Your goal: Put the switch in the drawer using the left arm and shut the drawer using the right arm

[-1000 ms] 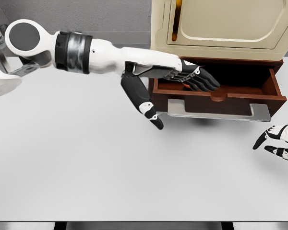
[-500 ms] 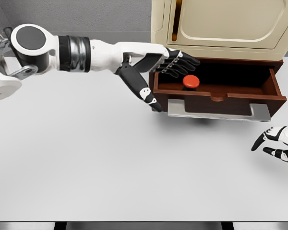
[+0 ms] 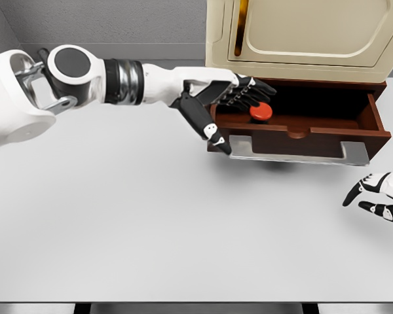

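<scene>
At the near right edge of the desk point(image 3: 150, 222) our right hand point(image 3: 378, 196) rests with its fingers loosely spread and nothing in them, much where it lay a second ago, well short of the drawer point(image 3: 301, 127). Farther in, our left hand point(image 3: 232, 104) has let go: a second ago its fingers covered the switch point(image 3: 261, 112), and now the red button sits bare on the drawer floor at the left end. The left hand is open and empty, fingers extended over the drawer's left rim just beside the switch, thumb hanging down in front of the drawer's left corner. We judge the job with the button not yet done; what comes next is grasping it with our left hand in the still wide-open drawer under the cream cabinet point(image 3: 301, 33).
</scene>
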{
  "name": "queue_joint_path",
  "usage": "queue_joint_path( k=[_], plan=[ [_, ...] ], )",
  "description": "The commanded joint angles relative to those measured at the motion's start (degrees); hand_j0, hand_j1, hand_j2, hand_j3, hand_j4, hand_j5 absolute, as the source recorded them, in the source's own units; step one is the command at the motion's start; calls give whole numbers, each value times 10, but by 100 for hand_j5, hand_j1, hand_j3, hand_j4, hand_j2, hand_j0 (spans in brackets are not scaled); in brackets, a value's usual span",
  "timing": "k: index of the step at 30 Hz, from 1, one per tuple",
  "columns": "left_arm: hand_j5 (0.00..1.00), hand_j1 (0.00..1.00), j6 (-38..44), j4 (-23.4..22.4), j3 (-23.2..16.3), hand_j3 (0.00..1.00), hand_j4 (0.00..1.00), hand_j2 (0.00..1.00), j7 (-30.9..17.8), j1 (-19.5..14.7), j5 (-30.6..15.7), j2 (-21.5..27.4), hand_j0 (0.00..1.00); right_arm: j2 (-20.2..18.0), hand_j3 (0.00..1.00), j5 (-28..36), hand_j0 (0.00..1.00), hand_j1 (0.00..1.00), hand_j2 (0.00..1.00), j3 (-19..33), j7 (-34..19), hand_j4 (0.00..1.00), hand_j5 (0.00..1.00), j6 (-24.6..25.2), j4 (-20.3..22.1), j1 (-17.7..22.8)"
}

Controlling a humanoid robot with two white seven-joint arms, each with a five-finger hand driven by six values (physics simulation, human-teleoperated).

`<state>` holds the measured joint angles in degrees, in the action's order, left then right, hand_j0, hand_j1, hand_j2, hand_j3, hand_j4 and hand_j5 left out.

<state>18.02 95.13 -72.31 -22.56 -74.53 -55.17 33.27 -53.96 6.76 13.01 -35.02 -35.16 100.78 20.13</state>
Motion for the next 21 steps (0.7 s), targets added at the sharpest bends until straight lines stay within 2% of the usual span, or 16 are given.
queue_joint_path(
  k=[1, 8, 12, 19, 21],
  plan=[
    [100, 100, 0, -16, 0, 100, 100, 100, -1, 0, -1, -11, 100, -1, 50, 4, 50, 50, 50, 0, 0, 50, 50, 2, 0, 0],
    [100, 100, 1, -20, 0, 100, 100, 100, -1, 8, -1, -13, 100, 0, 51, 4, 51, 51, 51, 0, 0, 51, 51, 2, 0, 0],
    [100, 100, 1, -21, 0, 100, 100, 100, -1, 8, -1, -30, 100, 0, 51, 4, 51, 51, 51, 0, 0, 51, 51, 2, 0, 0],
    [100, 100, 1, -62, 0, 100, 100, 100, -3, 7, -1, -73, 100, 0, 51, 4, 51, 51, 51, 0, 0, 51, 51, 2, 0, 0],
    [100, 100, -1, -65, 2, 100, 100, 100, -7, 4, -1, -61, 100, 0, 51, 4, 51, 51, 51, 0, 0, 51, 51, 2, 0, 0]
  ],
)
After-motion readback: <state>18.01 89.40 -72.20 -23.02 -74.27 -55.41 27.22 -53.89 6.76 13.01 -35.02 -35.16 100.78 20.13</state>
